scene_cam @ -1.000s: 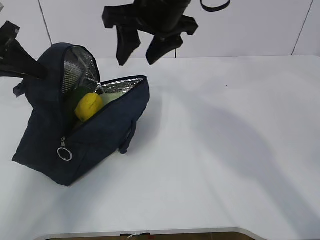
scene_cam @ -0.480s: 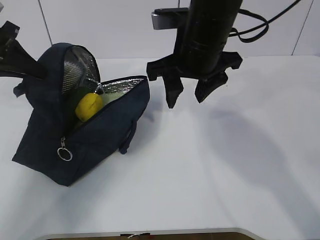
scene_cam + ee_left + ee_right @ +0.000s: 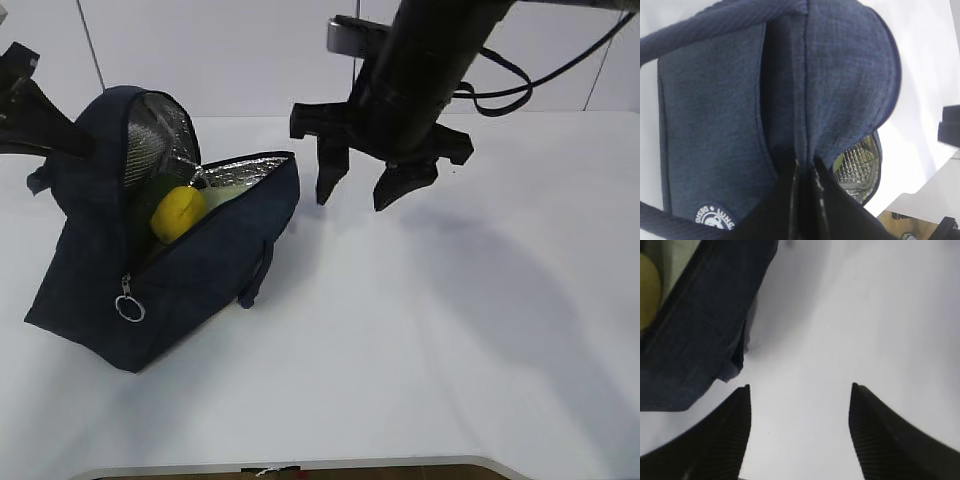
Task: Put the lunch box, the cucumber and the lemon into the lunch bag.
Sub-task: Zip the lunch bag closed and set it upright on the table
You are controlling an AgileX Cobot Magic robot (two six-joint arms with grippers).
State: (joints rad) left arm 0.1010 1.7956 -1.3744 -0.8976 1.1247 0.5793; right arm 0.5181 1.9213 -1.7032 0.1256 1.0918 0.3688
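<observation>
Ext: lemon [image 3: 176, 210], cucumber [image 3: 148, 200], lunch box [image 3: 232, 183] all inside lunch bag [image 3: 200, 275]; R gripper [image 3: 362, 185] jaws apart, empty, beside bag.
L wrist: L gripper [image 3: 805, 172] clamped on bag flap.
R wrist: nothing betw. jaws.
Risk: L release → flap drops, bag tips.

- Table [image 3: 480, 330]: white, matte top with a rounded front edge; soft grey shadows lie across it.
- Wall [image 3: 230, 50]: white panels behind the table, split by thin dark vertical seams.
- Floor [image 3: 895, 220]: brownish strip, glimpsed past the table edge.
</observation>
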